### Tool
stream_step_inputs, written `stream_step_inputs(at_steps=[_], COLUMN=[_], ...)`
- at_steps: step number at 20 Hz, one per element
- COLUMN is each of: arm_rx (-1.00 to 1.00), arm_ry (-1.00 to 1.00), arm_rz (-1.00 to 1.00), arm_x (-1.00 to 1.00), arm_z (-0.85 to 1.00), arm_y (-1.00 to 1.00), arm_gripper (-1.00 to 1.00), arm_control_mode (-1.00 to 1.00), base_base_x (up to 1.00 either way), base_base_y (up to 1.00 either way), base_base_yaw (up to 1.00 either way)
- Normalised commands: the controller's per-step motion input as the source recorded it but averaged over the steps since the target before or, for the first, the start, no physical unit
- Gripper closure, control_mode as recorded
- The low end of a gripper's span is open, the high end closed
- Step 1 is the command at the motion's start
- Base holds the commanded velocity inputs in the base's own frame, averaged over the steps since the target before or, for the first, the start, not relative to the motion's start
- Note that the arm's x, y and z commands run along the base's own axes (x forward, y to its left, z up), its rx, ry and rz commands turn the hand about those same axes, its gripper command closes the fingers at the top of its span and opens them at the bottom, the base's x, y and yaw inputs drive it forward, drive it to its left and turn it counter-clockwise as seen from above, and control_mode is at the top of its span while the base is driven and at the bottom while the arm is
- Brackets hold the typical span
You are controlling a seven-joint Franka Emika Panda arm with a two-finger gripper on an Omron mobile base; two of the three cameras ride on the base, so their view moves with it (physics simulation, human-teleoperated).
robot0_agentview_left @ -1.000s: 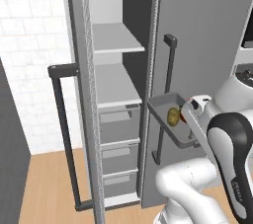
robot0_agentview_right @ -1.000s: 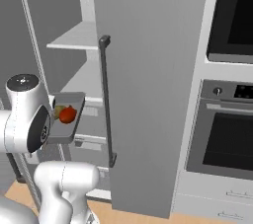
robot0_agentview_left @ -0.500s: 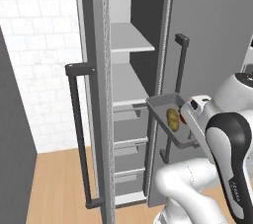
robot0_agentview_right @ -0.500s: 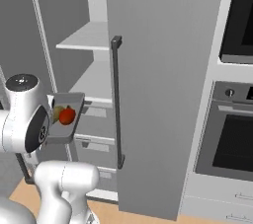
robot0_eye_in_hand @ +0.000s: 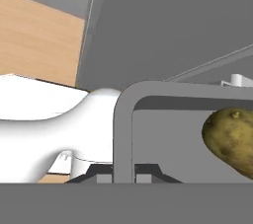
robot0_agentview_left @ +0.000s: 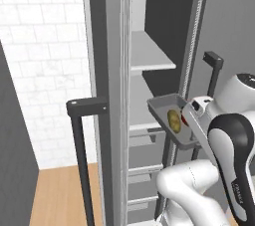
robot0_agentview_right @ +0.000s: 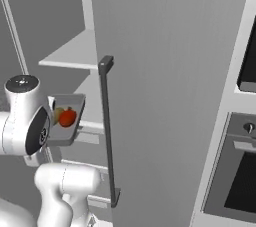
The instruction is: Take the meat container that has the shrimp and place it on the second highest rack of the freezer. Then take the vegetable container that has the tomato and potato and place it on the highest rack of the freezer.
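Now arm bent, pincer [robot0_eye_in_hand: 123, 177] clamped on vegetable container [robot0_agentview_left: 162, 108] rim, potato [robot0_agentview_left: 174, 119] inside, before open freezer [robot0_agentview_left: 149, 60].

A rendered kitchen: open freezer [robot0_agentview_left: 149, 60] with white shelves, built-in oven [robot0_agentview_right: 235, 181], white tiled wall [robot0_agentview_left: 45, 56], wooden floor [robot0_agentview_left: 55, 195].

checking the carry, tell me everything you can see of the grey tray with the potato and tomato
The dark grey shallow rectangular tray, with raised rim and rounded corners, is held up roughly level before the open freezer's white shelves. It carries a yellowish-brown potato and a glossy red tomato side by side. The end effector is shut on its near rim.
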Motion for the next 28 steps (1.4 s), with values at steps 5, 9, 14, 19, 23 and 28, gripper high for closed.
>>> stream_step_inputs(at_steps=[5,9,14,19,23,28], arm_rx=[-0.04,-0.02,-0.01,0.00,0.00,-0.06], arm_ry=[-0.21,-0.42,-0.12,0.10,0.13,0.01], arm_rz=[0.01,0.03,0.01,0.04,0.01,-0.01], arm_x=[0.00,0.00,0.01,0.39,0.94,0.82], arm_z=[0.07,0.71,0.98,0.90,0.18,-0.15], arm_y=[0.03,0.08,0.08,0.18,0.27,0.34], arm_gripper=[1.00,1.00,1.00,1.00,1.00,1.00], arm_control_mode=[-1.00,-1.00,-1.00,-1.00,-1.00,-1.00], base_base_x=[0.07,0.00,0.00,0.00,0.00,0.00], base_base_y=[0.01,0.00,0.00,0.00,0.00,0.00], base_base_yaw=[0.02,0.00,0.00,0.00,0.00,0.00])
